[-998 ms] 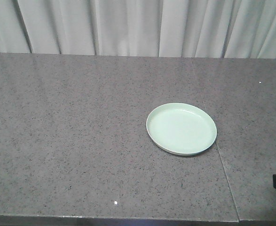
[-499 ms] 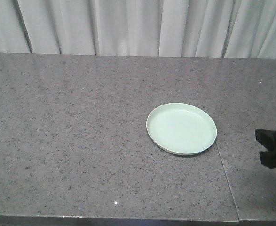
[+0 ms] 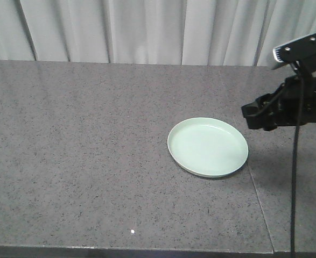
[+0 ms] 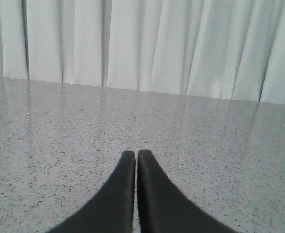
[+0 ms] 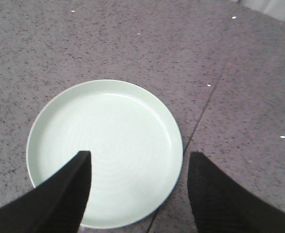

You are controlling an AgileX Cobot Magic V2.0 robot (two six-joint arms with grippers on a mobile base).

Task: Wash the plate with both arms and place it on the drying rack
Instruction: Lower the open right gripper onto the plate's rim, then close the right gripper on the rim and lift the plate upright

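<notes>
The pale mint-green plate [image 3: 208,147] lies flat on the grey speckled counter, right of centre. My right arm has come in from the right, and its gripper [image 3: 253,115] hovers just right of the plate and above it. In the right wrist view this gripper [image 5: 140,156] is open, its left finger over the plate [image 5: 108,136] and its right finger over the counter beyond the rim, holding nothing. My left gripper [image 4: 136,154] is shut with nothing in it, above bare counter and facing the curtain; the front view does not show it. The drying rack is out of view.
A seam [image 3: 256,188] in the counter runs from the plate's right rim to the front edge. A white pleated curtain [image 3: 147,29] hangs behind the counter. A black cable [image 3: 294,188] hangs down from the right arm.
The right arm has risen from the lower right edge of the front view and moved up and left, to beside the plate. The plate has not moved.
</notes>
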